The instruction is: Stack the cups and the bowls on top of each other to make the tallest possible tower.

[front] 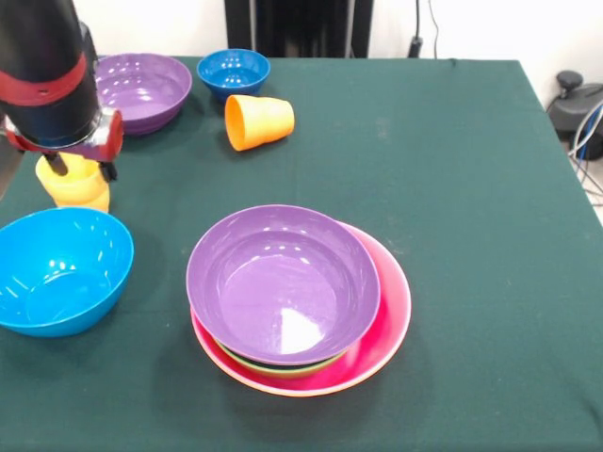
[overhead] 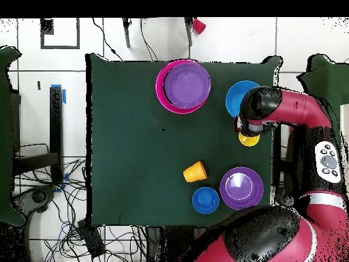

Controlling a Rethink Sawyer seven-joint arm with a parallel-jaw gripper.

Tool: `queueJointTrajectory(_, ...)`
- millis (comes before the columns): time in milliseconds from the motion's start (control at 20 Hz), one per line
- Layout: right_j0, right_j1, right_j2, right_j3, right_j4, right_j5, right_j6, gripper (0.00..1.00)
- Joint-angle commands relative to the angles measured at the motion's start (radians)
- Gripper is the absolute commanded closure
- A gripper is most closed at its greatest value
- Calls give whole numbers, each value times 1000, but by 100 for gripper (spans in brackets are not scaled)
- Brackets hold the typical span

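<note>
The gripper [front: 83, 171] hangs right over the yellow cup [front: 75, 184], which stands upright near the table [front: 452, 188] edge on the front view's left, between the light blue bowl [front: 58, 270] and the far purple bowl [front: 141, 89]. Dark fingers [front: 58, 165] reach down at the cup's rim, but I cannot tell whether they are clamped on it or merely straddling it. The cup looks light, stiff and glossy, so likely slippery; its thin rim or the wall just below seems the best hold, one finger inside and one outside. The orange cup [front: 259, 121] lies on its side toward the far edge, beside the dark blue bowl [front: 234, 72]; it would probably roll if nudged. The tower [front: 300, 301] sits toward the near edge: a purple bowl on top, a green rim under it, the pink bowl [front: 391, 320] outermost. Its smooth hollow should seat a cup steadily.
</note>
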Motion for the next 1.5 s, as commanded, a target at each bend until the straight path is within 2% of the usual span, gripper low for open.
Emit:
queueJointTrajectory(50, -119, -98, 103, 224, -27, -380, -263, 0)
queueJointTrajectory(400, -125, -104, 128, 215, -47, -358, -309, 0)
queueJointTrajectory(550, -119, -100, 128, 192, -34, -320, -291, 0)
queueJointTrajectory(900, -133, -91, 158, 183, -19, -283, -326, 0)
queueJointTrajectory(1050, -136, -86, 162, 187, -13, -291, -304, 0)
queueJointTrajectory(1200, -116, -88, 144, 176, 18, -240, -209, 0)
queueJointTrajectory(1300, -105, -93, 135, 181, 73, -195, -113, 0)
queueJointTrajectory(1500, -83, -92, 113, 164, 63, -187, -134, 0)
